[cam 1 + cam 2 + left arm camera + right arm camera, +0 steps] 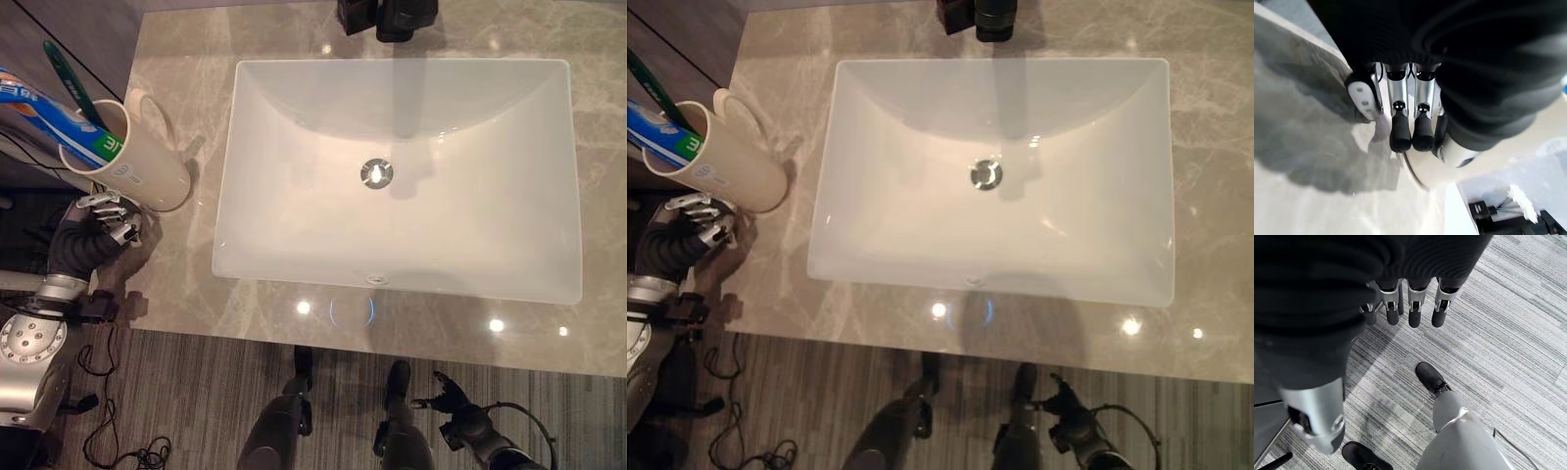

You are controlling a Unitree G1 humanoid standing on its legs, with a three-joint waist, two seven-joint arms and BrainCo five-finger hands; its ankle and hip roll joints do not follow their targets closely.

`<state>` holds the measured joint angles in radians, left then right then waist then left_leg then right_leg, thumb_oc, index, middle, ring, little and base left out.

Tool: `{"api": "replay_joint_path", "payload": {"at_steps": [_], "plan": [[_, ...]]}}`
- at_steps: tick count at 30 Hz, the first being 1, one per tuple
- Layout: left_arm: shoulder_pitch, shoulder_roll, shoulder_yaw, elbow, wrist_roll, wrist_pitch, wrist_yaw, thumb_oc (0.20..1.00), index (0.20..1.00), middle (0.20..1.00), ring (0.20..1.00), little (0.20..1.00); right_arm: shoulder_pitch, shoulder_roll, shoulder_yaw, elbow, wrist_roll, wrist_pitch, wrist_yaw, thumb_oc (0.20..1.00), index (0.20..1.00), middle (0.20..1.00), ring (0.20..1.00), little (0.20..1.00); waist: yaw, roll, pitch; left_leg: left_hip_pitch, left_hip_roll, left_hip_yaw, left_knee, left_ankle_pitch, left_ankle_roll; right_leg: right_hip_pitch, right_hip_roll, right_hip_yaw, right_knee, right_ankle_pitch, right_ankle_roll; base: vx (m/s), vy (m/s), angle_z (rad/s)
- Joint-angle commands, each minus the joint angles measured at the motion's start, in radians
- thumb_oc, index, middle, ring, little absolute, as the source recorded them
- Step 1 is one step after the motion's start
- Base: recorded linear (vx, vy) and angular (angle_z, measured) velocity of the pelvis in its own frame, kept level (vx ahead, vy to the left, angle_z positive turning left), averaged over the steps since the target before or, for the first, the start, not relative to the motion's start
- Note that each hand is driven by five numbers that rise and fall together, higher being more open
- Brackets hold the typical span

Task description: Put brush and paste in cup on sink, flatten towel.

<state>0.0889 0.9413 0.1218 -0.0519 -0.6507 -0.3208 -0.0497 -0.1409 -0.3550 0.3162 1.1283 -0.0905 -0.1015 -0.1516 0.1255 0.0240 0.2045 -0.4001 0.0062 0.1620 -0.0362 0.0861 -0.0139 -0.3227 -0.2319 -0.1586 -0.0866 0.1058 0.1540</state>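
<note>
Left eye view: the left robot hand (96,227) sits at the left edge of the marble tabletop (411,318), just below the cream cup (137,157). Its fingers are bent loosely toward the cup's base and hold nothing; whether the tips touch the cup is hard to tell. The cup stands on the tabletop beside the white sink (402,176), tilted toward the upper left. In it are a blue-and-white paste tube (54,117) and a green brush (71,83), both sticking out past the rim; the tube's far end is cut off by the frame edge. The right robot hand (453,399) hangs low over the striped floor (196,392), below the tabletop's front edge.

Right eye view: the same layout, with the brush and the paste tube (661,137) partly cut off at the left border.

Left wrist view: the left robot hand's fingers (1400,132) point down with relaxed tips near the cup's pale curved wall (1425,171); nothing is gripped.

Right wrist view: the right robot hand's fingers (1415,308) hang straight and empty above the floor (1508,333).
</note>
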Motion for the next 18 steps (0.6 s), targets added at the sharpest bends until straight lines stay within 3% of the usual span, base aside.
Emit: {"api": "replay_joint_path", "payload": {"at_steps": [1, 7, 18], "plan": [[0.109, 0.048, 0.032, -0.045, 0.001, 0.015, -0.057, 0.200, 0.200, 0.200, 0.200, 0.200, 0.004, -0.020, 0.006, 0.032, 0.011, 0.013, -0.010, 1.000, 1.000, 1.000, 1.000, 1.000, -0.005, 0.014, 0.004, -0.068, 0.002, -0.074, -0.051, 0.103, -0.043, 0.224, -0.020, -0.035, -0.001, -0.041, 0.045, 0.02, -0.030, -0.04], [0.189, 0.070, 0.061, -0.092, -0.020, 0.019, -0.100, 0.200, 0.200, 0.200, 0.200, 0.200, 0.009, -0.019, 0.003, 0.038, -0.001, 0.008, -0.003, 1.000, 1.000, 1.000, 1.000, 1.000, 0.010, 0.022, -0.012, -0.054, 0.004, -0.079, -0.051, 0.106, -0.047, 0.253, -0.013, -0.054, -0.001, -0.071, 0.040, 0.00, -0.031, -0.04], [0.106, 0.051, 0.009, -0.013, -0.021, 0.013, -0.051, 0.200, 0.200, 0.200, 0.200, 0.200, 0.001, -0.026, 0.006, 0.017, 0.014, 0.001, -0.017, 1.000, 1.000, 1.000, 1.000, 1.000, 0.011, 0.024, -0.004, -0.061, 0.002, -0.083, -0.051, 0.114, -0.052, 0.250, -0.012, -0.065, -0.001, -0.078, 0.040, -0.01, -0.007, 0.01]]}}
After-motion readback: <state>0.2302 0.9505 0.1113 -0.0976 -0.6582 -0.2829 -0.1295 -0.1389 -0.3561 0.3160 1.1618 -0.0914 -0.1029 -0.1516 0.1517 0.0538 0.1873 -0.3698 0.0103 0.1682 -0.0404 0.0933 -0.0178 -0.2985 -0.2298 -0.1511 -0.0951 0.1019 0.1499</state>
